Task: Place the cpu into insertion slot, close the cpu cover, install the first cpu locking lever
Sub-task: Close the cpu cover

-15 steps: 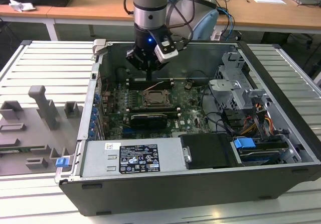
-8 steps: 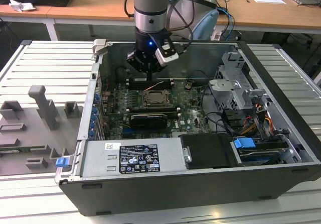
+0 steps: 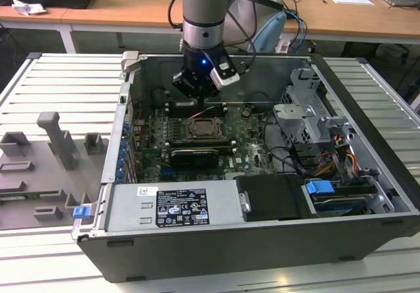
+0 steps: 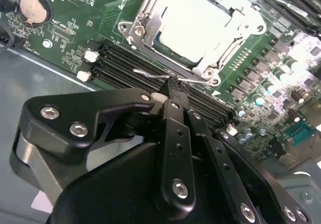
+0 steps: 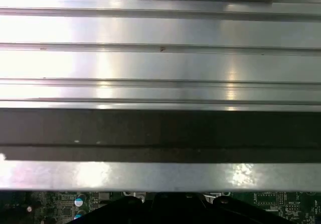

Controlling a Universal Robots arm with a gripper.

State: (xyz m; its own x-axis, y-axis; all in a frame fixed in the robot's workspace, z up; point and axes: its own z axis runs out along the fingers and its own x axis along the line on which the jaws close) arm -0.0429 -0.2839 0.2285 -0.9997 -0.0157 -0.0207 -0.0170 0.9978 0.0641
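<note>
Gripper (image 4: 173,91) is hovering low over the motherboard (image 4: 75,38), jaws closed together with nothing between them, tip just beside the wire locking lever (image 4: 150,75). The cpu (image 4: 193,25) is sitting in its socket, the cpu cover (image 4: 145,25) lying closed around it.

Open dark-grey metal computer case (image 3: 216,253) lies on ribbed aluminium table (image 3: 52,76). Green motherboard (image 3: 243,138) inside; flat silver-beige square cpu (image 4: 193,25) sits in socket, thin silvery metal cpu cover (image 4: 145,30) closed around it. Black gripper (image 4: 173,91) above socket's edge.
</note>
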